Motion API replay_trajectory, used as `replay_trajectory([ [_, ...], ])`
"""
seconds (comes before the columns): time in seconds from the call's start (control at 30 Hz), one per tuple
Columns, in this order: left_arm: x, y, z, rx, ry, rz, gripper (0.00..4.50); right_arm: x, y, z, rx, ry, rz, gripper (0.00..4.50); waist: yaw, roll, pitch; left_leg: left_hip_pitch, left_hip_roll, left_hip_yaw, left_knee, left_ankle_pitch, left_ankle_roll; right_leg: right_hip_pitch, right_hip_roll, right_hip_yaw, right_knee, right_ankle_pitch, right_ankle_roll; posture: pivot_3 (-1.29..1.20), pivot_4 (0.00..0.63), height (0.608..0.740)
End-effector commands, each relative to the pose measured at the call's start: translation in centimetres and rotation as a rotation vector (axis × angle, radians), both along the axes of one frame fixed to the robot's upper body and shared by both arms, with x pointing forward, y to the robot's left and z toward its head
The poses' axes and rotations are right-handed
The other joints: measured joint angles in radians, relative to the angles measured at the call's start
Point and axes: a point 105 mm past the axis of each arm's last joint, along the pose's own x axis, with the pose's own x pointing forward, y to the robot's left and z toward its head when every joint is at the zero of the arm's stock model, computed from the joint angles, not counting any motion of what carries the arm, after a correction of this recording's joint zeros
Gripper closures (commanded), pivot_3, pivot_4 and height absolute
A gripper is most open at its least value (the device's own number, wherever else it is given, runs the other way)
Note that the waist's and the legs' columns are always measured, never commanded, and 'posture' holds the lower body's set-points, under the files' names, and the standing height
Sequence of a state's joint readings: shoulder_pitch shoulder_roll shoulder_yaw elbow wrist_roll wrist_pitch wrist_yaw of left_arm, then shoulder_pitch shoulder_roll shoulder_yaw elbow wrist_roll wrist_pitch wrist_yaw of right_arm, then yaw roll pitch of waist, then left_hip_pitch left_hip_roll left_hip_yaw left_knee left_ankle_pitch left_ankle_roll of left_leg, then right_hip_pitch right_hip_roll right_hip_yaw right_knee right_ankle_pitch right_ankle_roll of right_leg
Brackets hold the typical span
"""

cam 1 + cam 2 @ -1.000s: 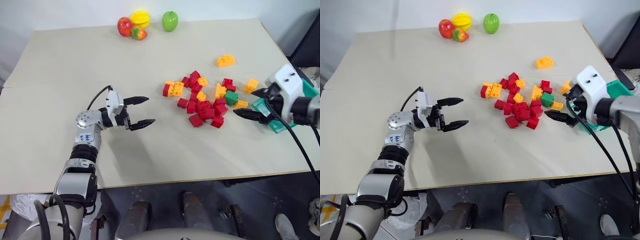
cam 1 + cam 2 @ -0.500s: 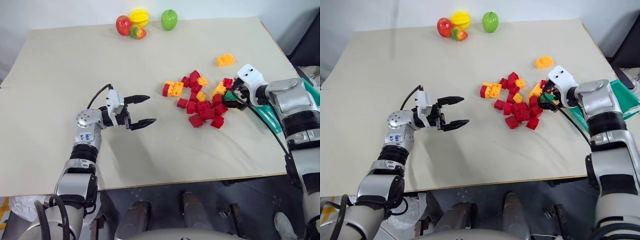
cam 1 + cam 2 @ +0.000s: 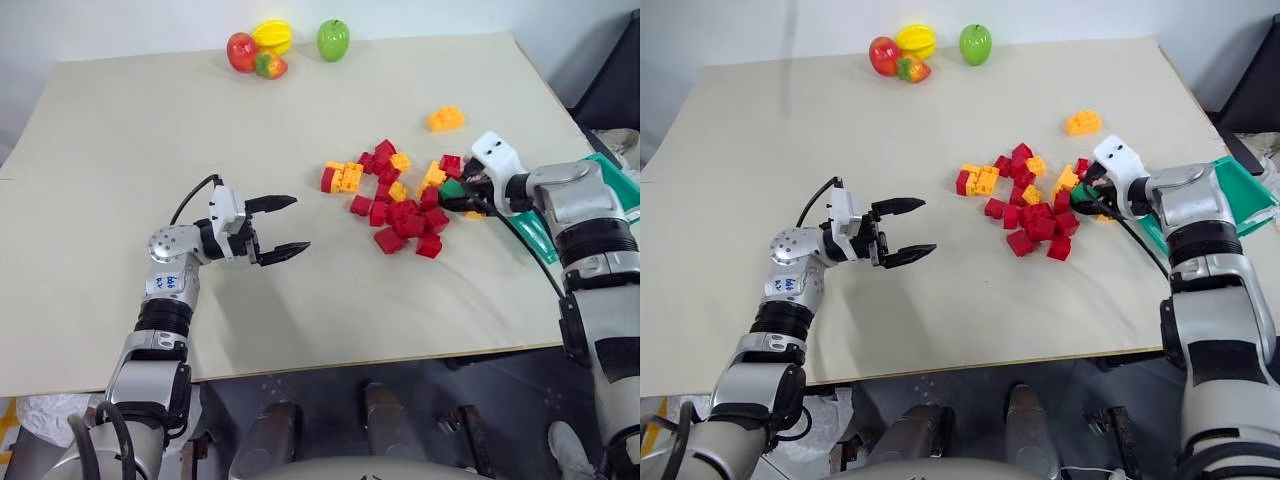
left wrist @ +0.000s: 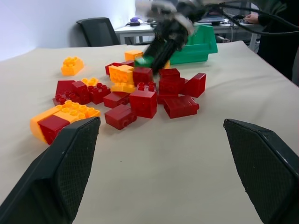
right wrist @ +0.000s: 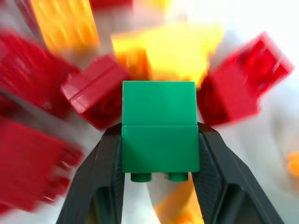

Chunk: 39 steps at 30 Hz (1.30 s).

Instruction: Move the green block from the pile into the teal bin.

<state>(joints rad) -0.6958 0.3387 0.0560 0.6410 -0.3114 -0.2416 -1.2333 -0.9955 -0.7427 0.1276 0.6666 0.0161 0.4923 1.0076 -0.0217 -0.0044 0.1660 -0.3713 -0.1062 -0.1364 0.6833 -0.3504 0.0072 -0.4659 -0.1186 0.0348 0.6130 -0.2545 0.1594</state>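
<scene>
The pile (image 3: 400, 205) of red and orange-yellow bricks lies right of the table's centre. At its right edge is the green block (image 5: 159, 107), clamped on both sides between my right gripper's (image 3: 1085, 197) fingers, so that gripper is shut on it. It still sits low among the bricks; whether it is off the table I cannot tell. The teal bin (image 3: 1240, 190) stands at the table's right edge, just behind my right forearm. My left gripper (image 3: 298, 224) hovers open and empty over bare table, well left of the pile, pointing toward it.
Toy fruits (image 3: 258, 48) and a green apple (image 3: 333, 40) sit at the table's far edge. One orange brick (image 3: 447, 118) lies alone beyond the pile. The table's right edge runs just past the bin.
My right gripper moved from beside the bin left into the pile's right edge and shut on the green block. The left arm stayed still.
</scene>
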Motion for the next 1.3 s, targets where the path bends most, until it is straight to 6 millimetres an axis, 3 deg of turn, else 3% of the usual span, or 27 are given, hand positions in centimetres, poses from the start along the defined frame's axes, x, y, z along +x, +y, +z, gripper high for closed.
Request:
replay_trajectory([
  [0.03, 0.3, -1.4, 1.2, 0.022, -0.043, -0.007, 0.0, -1.9, -0.4, 4.3, 0.008, -0.128, -0.02, 2.98, 0.006, 0.0, 0.0, 0.0, 0.0, 0.0, 0.0, 0.0, 0.0, 0.0, 0.0, 0.0, 0.0, 0.0, 0.0, 0.0, 0.15, 0.74],
  [0.23, 0.4, -4.9, 1.3, 0.084, 0.015, -0.069, 0.0, -6.1, -2.5, 6.8, -0.106, -0.217, -0.113, 2.98, 0.027, 0.0, 0.0, 0.0, 0.0, 0.001, 0.0, 0.0, 0.0, 0.0, 0.0, 0.0, 0.0, 0.0, 0.0, 0.0, 0.15, 0.74],
  [0.37, 1.6, -6.0, 1.8, 0.109, 0.013, -0.005, 0.0, -7.8, -5.2, 7.9, -0.236, -0.259, -0.167, 2.98, 0.042, 0.0, 0.0, 0.0, -0.001, 0.004, 0.001, 0.0, 0.001, 0.0, 0.0, 0.001, 0.0, 0.001, 0.001, 0.0, 0.15, 0.74],
  [0.43, 1.6, -7.1, 2.5, 0.108, -0.008, -0.035, 0.0, -8.7, -8.1, 7.8, -0.313, -0.224, -0.247, 2.98, 0.046, 0.0, 0.0, 0.001, -0.001, 0.007, 0.001, 0.0, 0.001, 0.0, 0.0, 0.003, -0.001, 0.001, 0.002, 0.0, 0.15, 0.74],
  [0.53, 1.5, -8.0, 2.8, 0.116, -0.024, -0.07, 0.0, -9.1, -11.1, 7.2, -0.383, -0.178, -0.324, 2.98, 0.046, 0.0, 0.0, 0.001, -0.001, 0.01, 0.001, -0.001, 0.002, 0.001, 0.0, 0.003, -0.001, 0.002, 0.002, 0.0, 0.15, 0.74],
  [0.63, 1.5, -8.3, 3.0, 0.112, -0.036, -0.079, 0.0, -8.2, -12.4, 6.7, -0.361, -0.202, -0.343, 2.98, 0.041, 0.0, 0.0, 0.003, -0.001, 0.011, 0.0, -0.001, 0.002, 0.001, 0.0, 0.004, -0.002, 0.003, 0.002, 0.0, 0.15, 0.74],
  [0.9, 2.0, -7.9, 3.2, 0.103, -0.051, -0.053, 0.0, -6.0, -14.2, 6.0, -0.324, -0.235, -0.376, 0.37, 0.03, 0.001, 0.001, 0.004, 0.001, 0.014, 0.001, 0.0, 0.002, 0.0, 0.0, 0.005, -0.003, 0.003, 0.002, 0.0, 0.15, 0.74],
  [0.93, 2.1, -7.7, 3.3, 0.098, -0.051, -0.046, 0.0, -6.0, -14.1, 6.1, -0.322, -0.237, -0.37, 0.09, 0.03, 0.001, 0.001, 0.004, 0.001, 0.014, 0.001, 0.0, 0.002, 0.0, 0.0, 0.005, -0.003, 0.003, 0.002, 0.0, 0.15, 0.74],
  [1.07, 2.2, -7.0, 3.3, 0.091, -0.042, -0.03, 0.0, -6.3, -12.2, 6.6, -0.278, -0.239, -0.298, 0.04, 0.032, 0.002, 0.001, 0.003, 0.001, 0.013, 0.0, -0.001, 0.002, 0.0, 0.0, 0.005, -0.003, 0.004, 0.003, 0.0, 0.15, 0.74],
  [1.2, 1.6, -5.1, 3.1, 0.044, 0.002, -0.03, 0.0, -8.9, -5.8, 5.6, -0.063, -0.168, -0.068, 0.04, 0.034, 0.002, 0.001, 0.002, 0.001, 0.012, 0.0, -0.001, 0.002, 0.0, 0.0, 0.004, -0.003, 0.004, 0.003, 0.0, 0.15, 0.74],
  [1.3, 1.3, -3.4, 2.7, 0.053, 0.009, 0.014, 0.0, -11.1, -2.8, 3.7, 0.051, -0.108, 0.058, 0.04, 0.035, 0.002, 0.001, 0.002, 0.003, 0.011, 0.001, -0.001, 0.002, 0.0, 0.002, 0.004, -0.003, 0.004, 0.003, 0.0, 0.15, 0.74],
])
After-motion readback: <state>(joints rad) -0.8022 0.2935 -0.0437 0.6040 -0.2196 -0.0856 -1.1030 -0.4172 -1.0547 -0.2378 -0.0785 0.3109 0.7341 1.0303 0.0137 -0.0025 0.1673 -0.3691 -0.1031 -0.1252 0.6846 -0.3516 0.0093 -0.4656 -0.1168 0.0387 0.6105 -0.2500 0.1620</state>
